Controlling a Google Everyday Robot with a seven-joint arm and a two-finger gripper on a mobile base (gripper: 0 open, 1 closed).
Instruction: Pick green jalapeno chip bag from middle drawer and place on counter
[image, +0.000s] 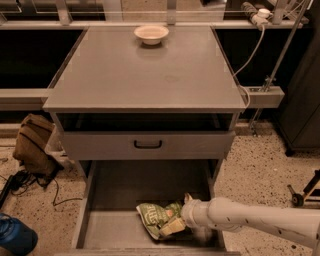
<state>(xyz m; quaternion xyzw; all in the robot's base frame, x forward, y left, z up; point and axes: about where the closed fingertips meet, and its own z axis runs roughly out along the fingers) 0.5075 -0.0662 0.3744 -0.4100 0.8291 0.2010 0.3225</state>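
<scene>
Camera view: the green jalapeno chip bag (152, 216) lies on the middle drawer (115, 235) floor, stretching left from the tool (176, 226) at its right end. The tool does not grip it.

Light: dim, warm; brightest on counter (145, 75).
Sheen: faint, at counter middle.
Shadow: black left and right of counter, deep beneath.
Gripper (176, 226): below counter, in shaded drawer (125, 192), at bag (152, 215).
</scene>
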